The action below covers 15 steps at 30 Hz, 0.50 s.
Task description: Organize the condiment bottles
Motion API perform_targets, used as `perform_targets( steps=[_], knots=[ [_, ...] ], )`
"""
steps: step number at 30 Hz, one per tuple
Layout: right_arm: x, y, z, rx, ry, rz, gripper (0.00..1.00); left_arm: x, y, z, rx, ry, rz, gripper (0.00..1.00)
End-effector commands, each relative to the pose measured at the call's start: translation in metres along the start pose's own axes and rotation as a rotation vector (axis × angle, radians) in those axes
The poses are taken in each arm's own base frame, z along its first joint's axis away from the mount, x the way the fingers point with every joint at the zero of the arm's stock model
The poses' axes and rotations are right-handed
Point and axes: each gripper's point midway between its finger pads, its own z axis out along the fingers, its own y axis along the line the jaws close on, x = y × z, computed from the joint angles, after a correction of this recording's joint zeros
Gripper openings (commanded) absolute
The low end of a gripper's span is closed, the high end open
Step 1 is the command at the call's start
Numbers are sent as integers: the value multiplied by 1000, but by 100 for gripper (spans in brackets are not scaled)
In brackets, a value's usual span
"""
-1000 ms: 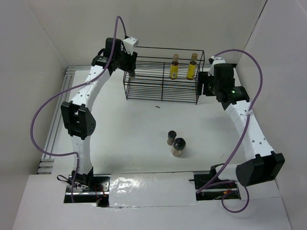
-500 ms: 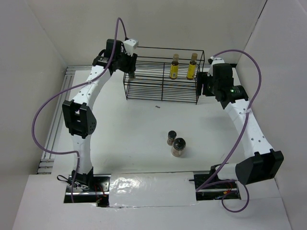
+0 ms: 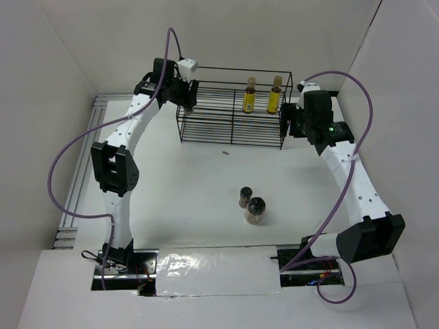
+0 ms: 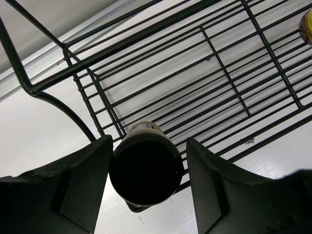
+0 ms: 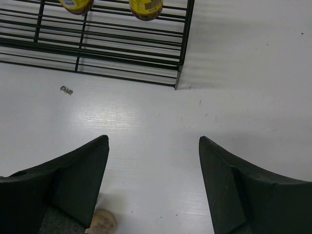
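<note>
Left pincer (image 4: 148, 146) brackets dark-lidded jar (image 4: 143, 168) at the left end of wire rack (image 4: 234, 73). Left finger sits against the lid, with a thin sliver of gap at the right finger. The pincer is opening to let go. Over the last second the left arm sank a touch over that end.

Right pincer (image 5: 153, 140) is spread wide and empty, over the table (image 5: 234, 97) off the rack's front right corner, barely shifted.

Yellow bottles (image 3: 250, 100) stand upright side by side in the rack's right half. Short jar (image 3: 244, 197) and fat black-lidded jar (image 3: 255, 210) are close together mid-table, well apart from the rack, unmoved.

Judgement: third bottle being seated, two still to fetch
</note>
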Motion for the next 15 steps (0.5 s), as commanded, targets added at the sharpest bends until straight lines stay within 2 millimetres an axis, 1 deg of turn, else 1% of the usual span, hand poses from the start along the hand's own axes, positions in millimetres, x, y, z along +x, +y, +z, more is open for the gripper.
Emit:
perform_targets(
  steps=[1, 5, 6, 11, 15],
  knots=[
    [-12, -4, -5, 16, -29, 5, 81, -2, 2, 4, 3, -7, -16, 74],
    [-9, -4, -5, 15, -21, 4, 82, -8, 5, 0, -16, -24, -24, 83],
    [-9, -3, -5, 9, -22, 5, 82, -11, 4, -1, -16, -32, -22, 87],
    [-8, -3, -5, 6, -17, 6, 82, -32, 6, -13, -30, -87, -2, 97],
    [-6, -1, -5, -5, -11, 4, 83, -50, 11, -24, -58, -137, 23, 99]
  ],
)
